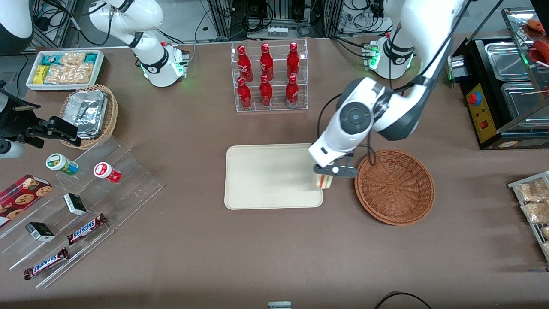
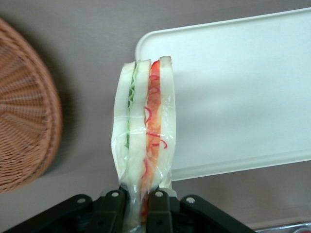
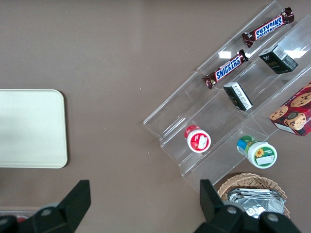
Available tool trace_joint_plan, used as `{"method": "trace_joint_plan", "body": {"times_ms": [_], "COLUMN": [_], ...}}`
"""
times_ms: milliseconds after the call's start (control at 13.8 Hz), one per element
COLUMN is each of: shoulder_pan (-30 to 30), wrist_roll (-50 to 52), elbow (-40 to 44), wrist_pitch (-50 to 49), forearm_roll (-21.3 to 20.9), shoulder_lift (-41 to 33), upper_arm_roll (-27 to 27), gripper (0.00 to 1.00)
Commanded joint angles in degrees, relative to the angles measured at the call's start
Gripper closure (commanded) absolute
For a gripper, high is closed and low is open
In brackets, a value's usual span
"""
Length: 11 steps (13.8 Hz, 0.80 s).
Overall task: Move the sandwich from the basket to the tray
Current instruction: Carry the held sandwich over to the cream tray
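Table [image 1: 257, 257]: gripper [image 1: 329, 174] clamps sandwich [image 2: 146, 131] over tray [image 1: 270, 176] edge

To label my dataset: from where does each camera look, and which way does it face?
Front view: high, facing both arms; gripper holds sandwich at tray edge, beside basket.
Left wrist view: looks down past fingers shut on the sandwich.
Right wrist view: looks down on snack steps.
All share the tray.
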<state>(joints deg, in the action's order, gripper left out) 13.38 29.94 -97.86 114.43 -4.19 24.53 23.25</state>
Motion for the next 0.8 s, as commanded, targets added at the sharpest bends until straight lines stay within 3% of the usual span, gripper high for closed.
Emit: {"method": "trace_joint_plan", "body": {"times_ms": [0,723], "shoulder_pan": [3.4,7.5], "wrist_roll": [5.2,11.5], "elbow": [6.6,14.0], "wrist_pitch": [-1.3,-0.3], "forearm_roll": [-3.0,-7.2], "shoulder_lift": [6.1,16.1], "upper_arm_roll": [-0.4,-0.6], "gripper": [1.00,1.00]}}
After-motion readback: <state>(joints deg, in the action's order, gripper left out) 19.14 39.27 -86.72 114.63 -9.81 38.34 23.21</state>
